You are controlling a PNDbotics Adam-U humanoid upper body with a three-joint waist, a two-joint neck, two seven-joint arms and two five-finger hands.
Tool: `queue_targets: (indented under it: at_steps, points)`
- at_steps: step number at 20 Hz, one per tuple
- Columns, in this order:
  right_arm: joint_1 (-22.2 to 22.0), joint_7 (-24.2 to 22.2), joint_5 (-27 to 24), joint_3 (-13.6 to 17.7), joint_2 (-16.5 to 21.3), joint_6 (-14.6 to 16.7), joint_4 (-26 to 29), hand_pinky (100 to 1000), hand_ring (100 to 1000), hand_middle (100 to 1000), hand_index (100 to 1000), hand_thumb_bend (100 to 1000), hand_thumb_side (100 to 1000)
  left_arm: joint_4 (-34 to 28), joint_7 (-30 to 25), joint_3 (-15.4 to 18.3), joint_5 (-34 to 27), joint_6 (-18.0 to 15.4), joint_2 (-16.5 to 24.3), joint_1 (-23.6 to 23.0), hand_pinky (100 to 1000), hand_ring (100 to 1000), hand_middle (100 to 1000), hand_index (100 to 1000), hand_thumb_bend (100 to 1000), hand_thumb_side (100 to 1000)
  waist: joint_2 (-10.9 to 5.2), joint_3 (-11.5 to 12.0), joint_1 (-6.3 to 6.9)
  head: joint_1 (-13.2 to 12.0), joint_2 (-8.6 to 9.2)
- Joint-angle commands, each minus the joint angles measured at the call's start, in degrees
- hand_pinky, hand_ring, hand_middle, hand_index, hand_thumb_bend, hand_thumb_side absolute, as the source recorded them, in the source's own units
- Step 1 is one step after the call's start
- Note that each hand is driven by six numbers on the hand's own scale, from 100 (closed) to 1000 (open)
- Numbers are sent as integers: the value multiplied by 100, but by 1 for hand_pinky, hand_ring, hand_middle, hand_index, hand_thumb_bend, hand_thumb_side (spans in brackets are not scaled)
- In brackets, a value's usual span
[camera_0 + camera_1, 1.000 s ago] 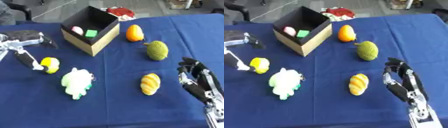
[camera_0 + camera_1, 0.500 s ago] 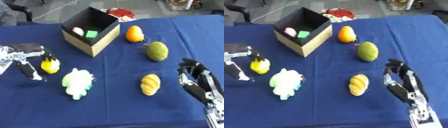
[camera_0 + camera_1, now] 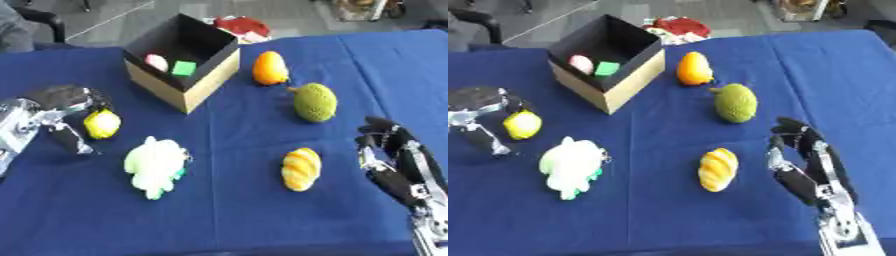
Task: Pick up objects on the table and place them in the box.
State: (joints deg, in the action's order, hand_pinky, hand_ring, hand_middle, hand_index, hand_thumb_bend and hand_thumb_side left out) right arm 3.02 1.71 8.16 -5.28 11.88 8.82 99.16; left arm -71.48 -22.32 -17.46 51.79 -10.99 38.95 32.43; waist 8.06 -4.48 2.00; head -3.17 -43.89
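Note:
A black-lined cardboard box [image 3: 208, 80] stands at the back left, with a pink thing [image 3: 157, 62] and a green cube [image 3: 184, 68] inside. On the blue table [image 3: 227, 210] lie a yellow lemon [image 3: 101, 123], a white-and-green plush [image 3: 156, 164], an orange fruit [image 3: 270, 68], a bumpy green fruit [image 3: 315, 102] and a yellow-orange bread-like piece [image 3: 301, 168]. My left hand [image 3: 54, 98] hovers at the lemon. Its fingers arch over the lemon's top and left side, while the thumb [image 3: 70, 140] points down, apart from the lemon. My right hand [image 3: 802, 160] hovers open at the lower right, fingers up.
A red-and-white thing [image 3: 243, 27] lies just behind the box at the table's far edge. Bare blue cloth spreads along the front, and also between the plush and the bread-like piece.
My left hand has come down at the lemon and now arches over it. The right hand has stayed still.

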Motion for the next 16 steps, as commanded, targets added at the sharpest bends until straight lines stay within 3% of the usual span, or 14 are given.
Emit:
queue_targets:
  at_steps: [1,7,11,16]
  points:
    - [45,-21,-6,32,57,11,72,825,665,670,821,100,212,157,337,101,299,53,32,118,723,606,583,759,478,100,-131,7,20,9,-22]
    - [47,-21,-9,31,51,10,68,825,665,670,821,100,214,469,1165,195,689,234,-81,138,608,469,420,588,203,100,-129,9,21,21,-22]
    - [46,-16,-11,37,53,7,67,826,665,670,821,100,219,444,1553,318,577,370,-75,146,574,431,368,536,155,100,-129,10,18,39,-22]
    - [40,-19,-10,31,61,2,61,826,666,671,821,100,219,-161,1507,506,80,616,85,523,580,428,360,530,169,100,-151,26,8,47,-22]
